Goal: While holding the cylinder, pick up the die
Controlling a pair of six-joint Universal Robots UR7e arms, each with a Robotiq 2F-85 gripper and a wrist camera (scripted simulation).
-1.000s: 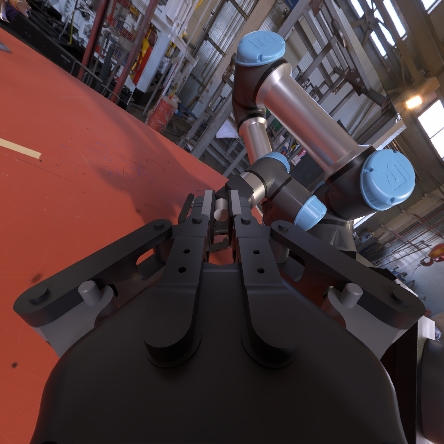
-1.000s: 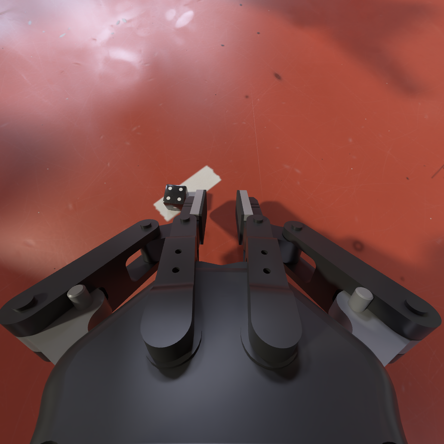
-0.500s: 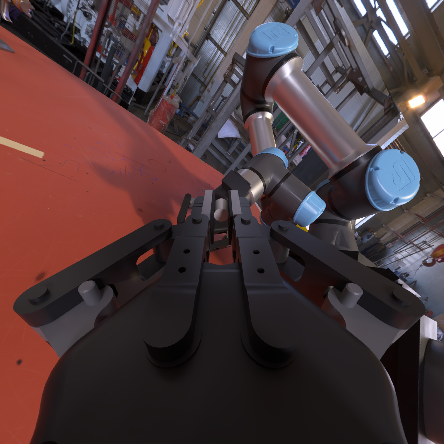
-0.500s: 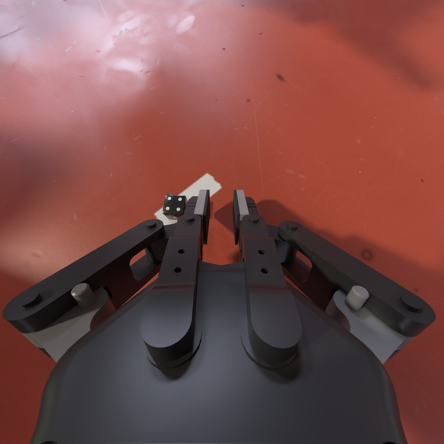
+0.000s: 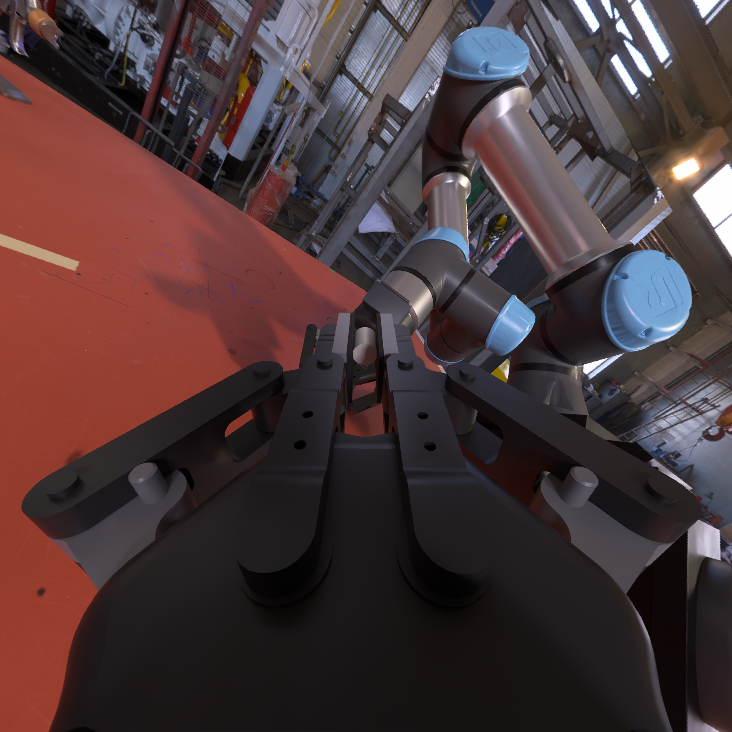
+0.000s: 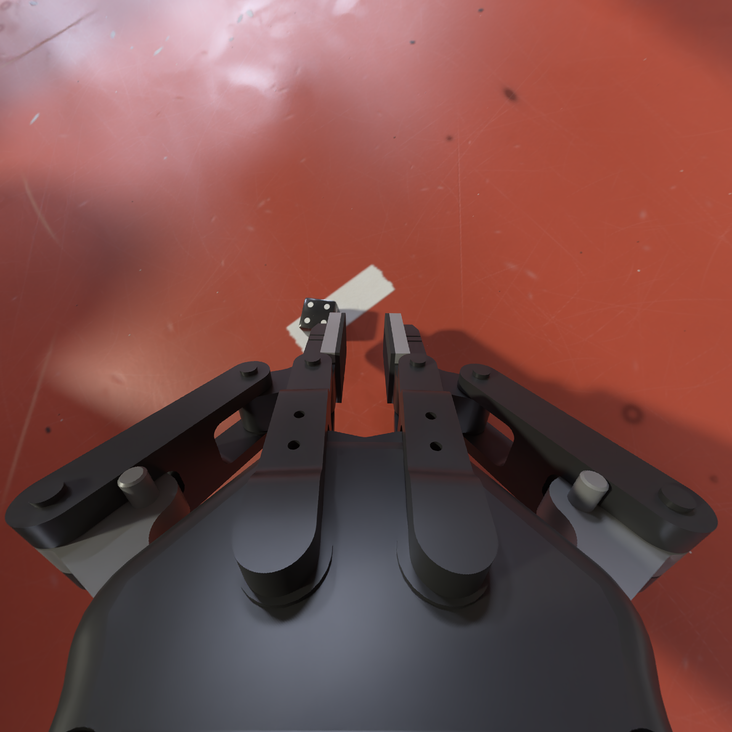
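Cylinder (image 5: 363, 348) duty looks done: the left gripper (image 5: 364, 342) is clamped on the small grey cylinder, which shows end-on between its pads just above the middle of the left wrist view, lifted clear of the red table (image 5: 119, 206). What is left, judging from the frames, is the whole of the second half. The die (image 6: 315, 313), black with white pips, sits on the table on one end of a strip of pale tape (image 6: 358, 291), a little above and left of centre in the right wrist view. The right gripper (image 6: 364, 332) has its fingers apart with nothing between them, and the die lies just outside the tip of the finger on the left of the frame, not in the gap; whether that finger touches it cannot be told. I judge the gripper has to shift toward the left of the frame to straddle the die before closing and lifting. Only the right wrist view shows the die and its tape. Only the left wrist view shows the held cylinder, together with the other arm (image 5: 527, 174) reaching down in the upper right, a workshop hall behind, and a separate tape strip (image 5: 39, 251) at the left edge.
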